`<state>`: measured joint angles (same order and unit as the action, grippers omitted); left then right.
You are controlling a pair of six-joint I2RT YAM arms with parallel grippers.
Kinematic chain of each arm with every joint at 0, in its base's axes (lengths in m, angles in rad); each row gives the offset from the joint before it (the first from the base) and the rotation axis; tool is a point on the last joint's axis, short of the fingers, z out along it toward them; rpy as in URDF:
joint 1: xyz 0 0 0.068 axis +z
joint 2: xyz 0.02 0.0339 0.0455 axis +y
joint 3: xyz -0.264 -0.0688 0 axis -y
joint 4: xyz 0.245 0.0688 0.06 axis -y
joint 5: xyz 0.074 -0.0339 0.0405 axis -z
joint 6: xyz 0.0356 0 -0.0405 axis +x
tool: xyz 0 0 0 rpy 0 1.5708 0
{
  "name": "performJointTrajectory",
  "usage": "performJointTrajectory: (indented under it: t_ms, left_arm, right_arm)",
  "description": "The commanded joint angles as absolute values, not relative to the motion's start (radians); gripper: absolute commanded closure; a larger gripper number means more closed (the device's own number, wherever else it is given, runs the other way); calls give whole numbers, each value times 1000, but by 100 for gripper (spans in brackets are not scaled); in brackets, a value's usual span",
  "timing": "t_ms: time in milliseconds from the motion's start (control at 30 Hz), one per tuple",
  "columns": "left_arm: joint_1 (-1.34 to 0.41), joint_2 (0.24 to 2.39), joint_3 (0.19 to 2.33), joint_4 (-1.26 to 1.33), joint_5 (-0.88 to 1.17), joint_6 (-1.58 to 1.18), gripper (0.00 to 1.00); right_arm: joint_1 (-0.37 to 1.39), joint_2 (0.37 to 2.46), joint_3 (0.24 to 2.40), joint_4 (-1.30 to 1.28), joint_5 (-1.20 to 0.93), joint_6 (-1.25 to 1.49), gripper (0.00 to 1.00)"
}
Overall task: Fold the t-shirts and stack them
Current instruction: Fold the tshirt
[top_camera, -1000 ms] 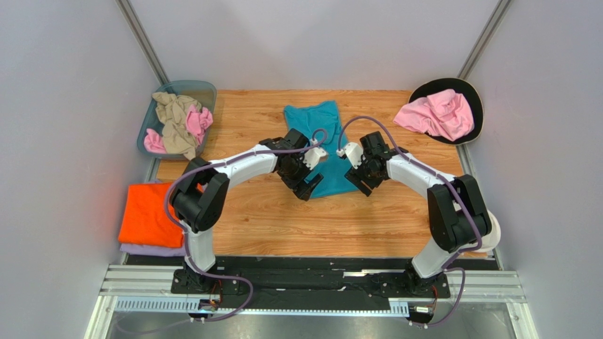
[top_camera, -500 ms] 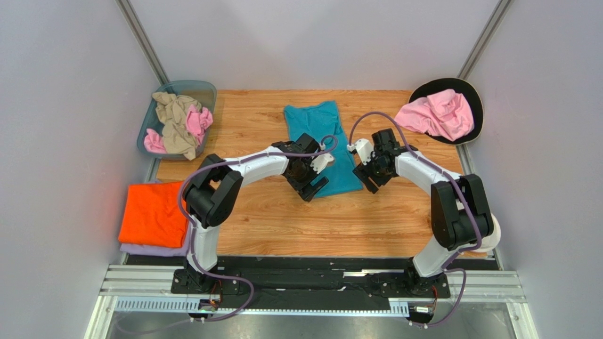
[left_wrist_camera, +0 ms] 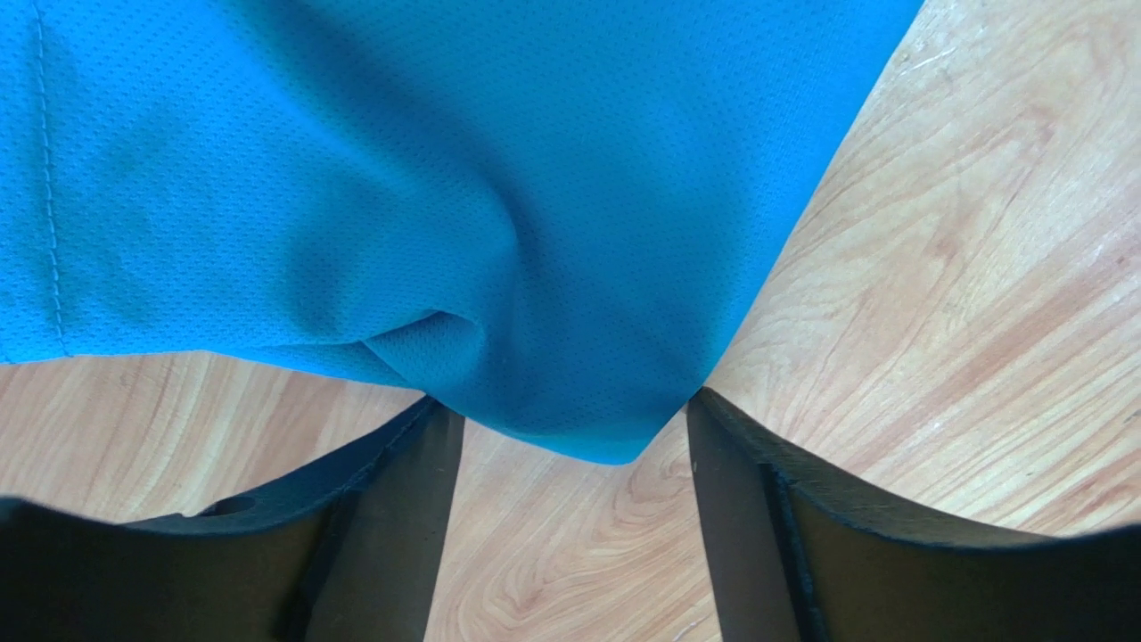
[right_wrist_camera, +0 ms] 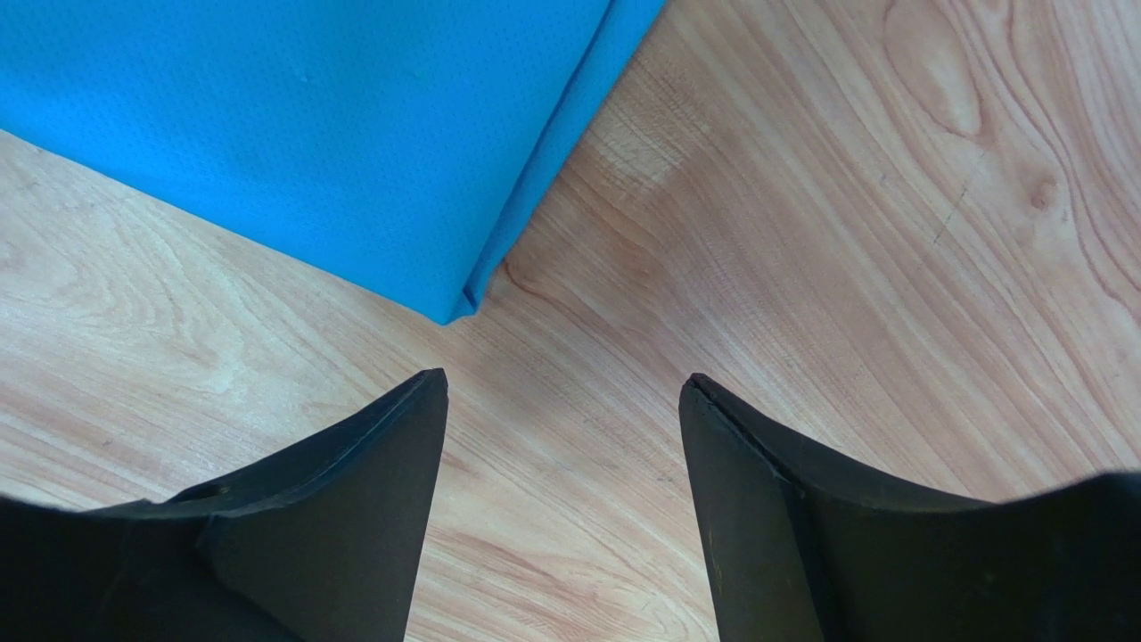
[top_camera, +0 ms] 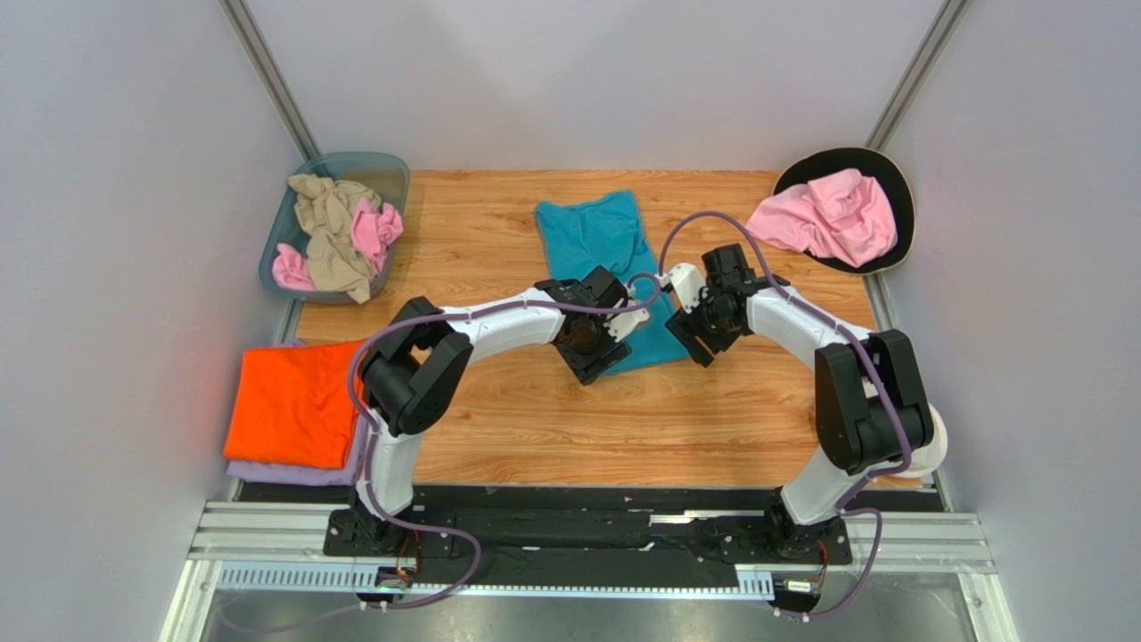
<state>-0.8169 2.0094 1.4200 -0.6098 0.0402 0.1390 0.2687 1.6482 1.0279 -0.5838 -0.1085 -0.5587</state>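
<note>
A teal t-shirt (top_camera: 605, 248), folded into a long strip, lies flat at the table's centre. My left gripper (top_camera: 597, 359) is open at its near left corner; in the left wrist view the bunched teal corner (left_wrist_camera: 576, 401) sits between the tips of my open left gripper (left_wrist_camera: 569, 421). My right gripper (top_camera: 695, 340) is open and empty by the near right corner; in the right wrist view the shirt's corner (right_wrist_camera: 442, 288) lies just beyond the left fingertip (right_wrist_camera: 415, 401) of the gripper (right_wrist_camera: 560, 391), over bare wood.
A grey-blue basket (top_camera: 284, 221) at the back left holds beige and pink clothes. A crumpled pink shirt (top_camera: 828, 214) lies in a black round basket at the back right. A folded orange shirt (top_camera: 279, 401) lies on a lilac one at the left edge.
My left gripper has moved down and right to the shirt's near left corner. My right gripper has barely moved, staying by the shirt's near right corner.
</note>
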Motion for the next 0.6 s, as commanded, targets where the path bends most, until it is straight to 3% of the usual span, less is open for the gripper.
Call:
performJointTrajectory:
  t_ms: [0,200,300,333,567]
  left_arm:
    - [-824,2037,1399,-604,26,153,35]
    - [-821,2011,1358,-586,14,189,60]
    - [-821,2002,1347,-581,15,198,80]
    - [-819,2000,1345,-580,20,199,98]
    - [-796,1957,1315,-575,55,232,100]
  right_arm:
    - [268,1632,1035,-549,-130,-569,32]
    - [267,1637,1025,-548,-140,-569,32]
    - [267,1638,1020,-557,-146,-572,32]
    - [268,1638,1020,-555,-147,-572,32]
    - [267,1611,997,-583,-221,-577,32]
